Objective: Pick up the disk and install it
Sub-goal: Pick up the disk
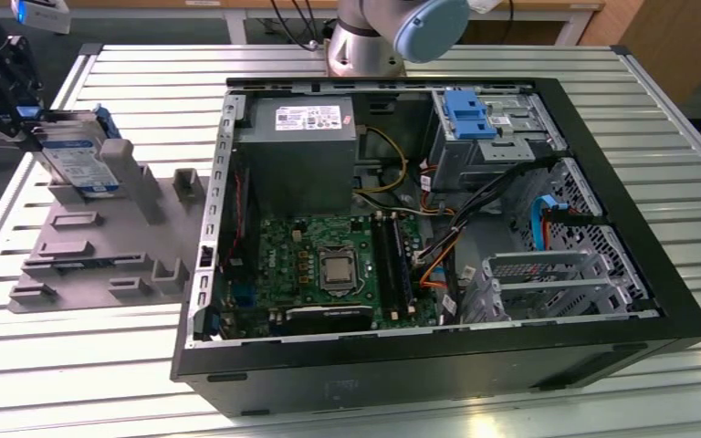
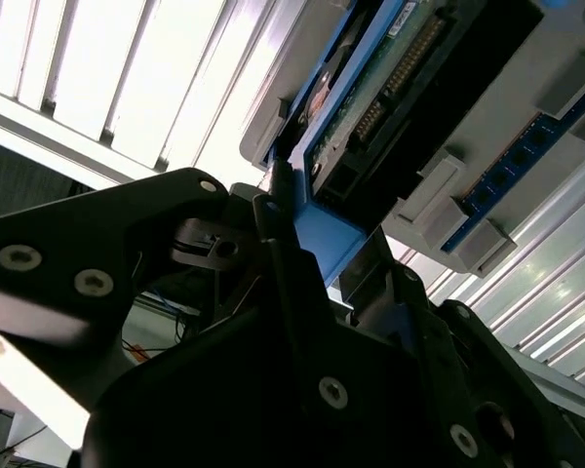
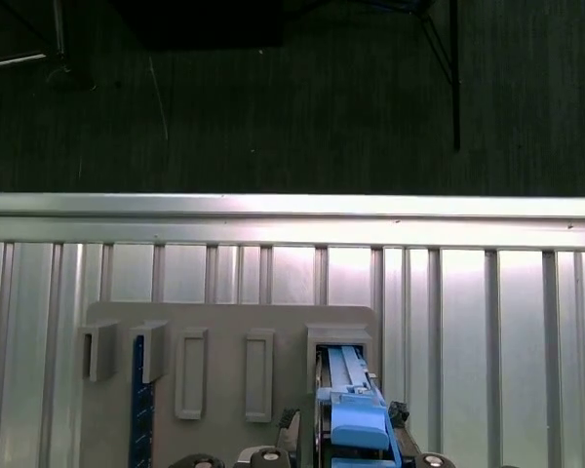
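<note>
At the exterior view's left, the end effector [image 1: 19, 109] reaches over the bench [image 1: 83, 365] to the disk [image 1: 79, 162]. The disk stands on edge, slightly tilted, in a slot at the back of a grey holder [image 1: 107, 246]. In the second wrist view the jaws look nearly shut, pinching the blue carrier rim of the disk from both sides, though the disk is still seated in its slot.

To the right lies the open computer case [image 1: 448, 374], with the grey power supply [image 1: 302, 151] at the back, then a blue bracket [image 1: 470, 114] on the drive cage, with black cables [image 1: 496, 196] trailing below it.

The hold is on thin plastic at one edge, so the disk could pivot or slip once it is lifted. If it is pulled out at an angle, it could jam against the slot walls and drag the holder along. Inside the case, the loose cables could catch the carrier.
</note>
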{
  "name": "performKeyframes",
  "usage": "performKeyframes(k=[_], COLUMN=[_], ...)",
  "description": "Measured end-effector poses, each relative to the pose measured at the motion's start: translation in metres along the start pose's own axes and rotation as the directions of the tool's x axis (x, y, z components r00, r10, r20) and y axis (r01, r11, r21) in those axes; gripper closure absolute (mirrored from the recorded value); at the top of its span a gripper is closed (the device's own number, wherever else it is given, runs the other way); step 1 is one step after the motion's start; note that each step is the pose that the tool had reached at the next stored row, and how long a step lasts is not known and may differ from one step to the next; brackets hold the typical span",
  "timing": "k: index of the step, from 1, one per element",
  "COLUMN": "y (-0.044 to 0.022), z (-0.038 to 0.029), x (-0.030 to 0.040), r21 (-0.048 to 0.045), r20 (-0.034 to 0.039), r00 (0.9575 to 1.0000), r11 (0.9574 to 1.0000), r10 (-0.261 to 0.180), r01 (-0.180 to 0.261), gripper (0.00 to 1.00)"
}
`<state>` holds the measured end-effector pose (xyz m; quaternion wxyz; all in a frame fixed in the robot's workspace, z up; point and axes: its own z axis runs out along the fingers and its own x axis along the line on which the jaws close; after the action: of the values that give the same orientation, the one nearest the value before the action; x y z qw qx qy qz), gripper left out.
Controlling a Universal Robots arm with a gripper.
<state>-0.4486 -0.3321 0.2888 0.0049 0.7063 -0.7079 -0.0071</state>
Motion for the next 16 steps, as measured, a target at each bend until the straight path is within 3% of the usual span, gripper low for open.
performKeyframes(k=[16], y=[0.0], z=[0.0004], x=[-0.0002], r21=[0.0], r20=[0.0026], r00=[1.0], r11=[1.0], r10=[0.0], r01=[0.0], gripper=[0.56])
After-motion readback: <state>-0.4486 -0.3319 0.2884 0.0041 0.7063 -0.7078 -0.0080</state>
